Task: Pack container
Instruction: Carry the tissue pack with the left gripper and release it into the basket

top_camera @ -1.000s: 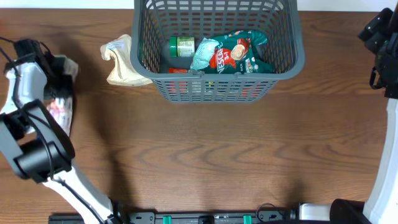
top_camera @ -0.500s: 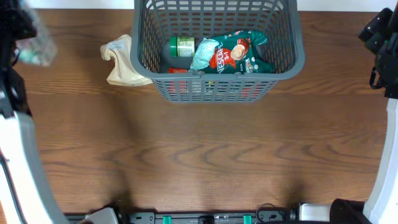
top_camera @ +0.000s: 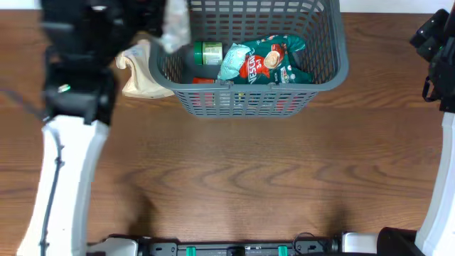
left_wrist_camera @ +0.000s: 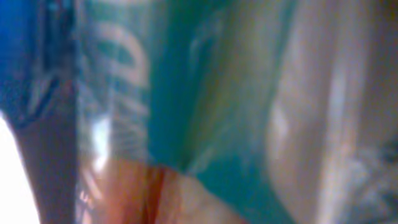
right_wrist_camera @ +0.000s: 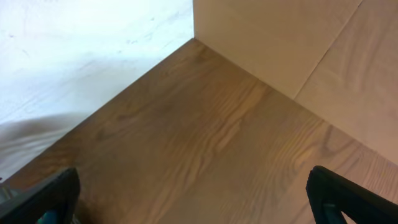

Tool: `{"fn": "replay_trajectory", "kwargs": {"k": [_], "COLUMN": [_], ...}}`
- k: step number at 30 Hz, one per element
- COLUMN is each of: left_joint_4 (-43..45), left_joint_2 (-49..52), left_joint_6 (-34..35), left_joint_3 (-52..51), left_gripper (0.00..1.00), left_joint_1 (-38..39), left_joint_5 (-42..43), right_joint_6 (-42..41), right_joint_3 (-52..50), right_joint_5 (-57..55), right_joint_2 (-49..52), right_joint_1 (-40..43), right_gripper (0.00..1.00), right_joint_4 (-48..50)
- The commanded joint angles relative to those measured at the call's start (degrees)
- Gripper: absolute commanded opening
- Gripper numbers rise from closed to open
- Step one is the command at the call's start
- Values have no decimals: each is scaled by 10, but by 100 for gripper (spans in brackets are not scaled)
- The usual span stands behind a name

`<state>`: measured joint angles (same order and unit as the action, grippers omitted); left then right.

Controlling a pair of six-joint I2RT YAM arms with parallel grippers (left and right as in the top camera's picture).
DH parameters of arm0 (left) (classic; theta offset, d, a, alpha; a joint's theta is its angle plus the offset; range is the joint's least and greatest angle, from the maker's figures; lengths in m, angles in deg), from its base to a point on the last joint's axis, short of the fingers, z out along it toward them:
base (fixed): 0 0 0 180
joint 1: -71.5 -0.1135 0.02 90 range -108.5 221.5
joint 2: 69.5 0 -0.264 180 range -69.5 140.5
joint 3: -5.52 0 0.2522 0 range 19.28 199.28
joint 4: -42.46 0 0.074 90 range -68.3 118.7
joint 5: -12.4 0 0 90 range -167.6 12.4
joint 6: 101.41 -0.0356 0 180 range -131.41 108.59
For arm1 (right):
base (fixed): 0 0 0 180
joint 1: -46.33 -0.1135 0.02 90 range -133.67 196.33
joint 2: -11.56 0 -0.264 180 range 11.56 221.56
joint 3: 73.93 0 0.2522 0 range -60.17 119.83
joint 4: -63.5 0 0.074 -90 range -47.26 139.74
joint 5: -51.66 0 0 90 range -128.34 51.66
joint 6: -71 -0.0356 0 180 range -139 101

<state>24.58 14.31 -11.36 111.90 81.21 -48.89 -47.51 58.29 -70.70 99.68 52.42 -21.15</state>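
The container (top_camera: pixel 328 70), a dark grey slotted basket, stands at the back centre. Inside lie a green Nescafe pouch (top_camera: pixel 266 60), a green-lidded jar (top_camera: pixel 208 52) and a red item (top_camera: pixel 205 81). My left gripper (top_camera: pixel 169 23) is blurred over the basket's left rim and is shut on a shiny plastic packet (top_camera: pixel 176 28). That packet fills the left wrist view (left_wrist_camera: pixel 186 112) in teal, blue and red, hiding the fingers. My right gripper (right_wrist_camera: pixel 200 202) is open and empty over bare wood at the far right (top_camera: pixel 434 43).
A beige crumpled bag (top_camera: pixel 140 75) lies on the table just left of the basket, partly under my left arm (top_camera: pixel 75 107). A pale wall panel (right_wrist_camera: pixel 292 43) and a white surface border the table's corner in the right wrist view.
My left arm has swung from the table's left edge up and to the right, carrying the packet to the basket's left rim. The right arm has not moved.
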Motion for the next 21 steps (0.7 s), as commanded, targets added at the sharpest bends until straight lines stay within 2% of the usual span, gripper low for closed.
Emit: {"fn": "replay_trajectory", "kwargs": {"k": [1,8,17,21], "left_joint_4": [33,42,42,40], "left_joint_2": [24,100,173,193], "left_joint_6": [2,-2,-5,-28], "left_joint_3": [7,7,7,7], "left_gripper": [6,6,6,6], "left_joint_1": [41,94,88,87], "left_joint_5": [9,8,4,2], "right_joint_6": [-8,-8,-8,-8], "right_joint_3": [0,0,0,0], "right_joint_5": [-4,-4,-4,-4], "right_joint_2": [2,2,2,2], "right_joint_1": [2,2,2,2], "right_gripper": [99,99,99,99], "right_joint_4": [-1,-1,-1,-1]}}
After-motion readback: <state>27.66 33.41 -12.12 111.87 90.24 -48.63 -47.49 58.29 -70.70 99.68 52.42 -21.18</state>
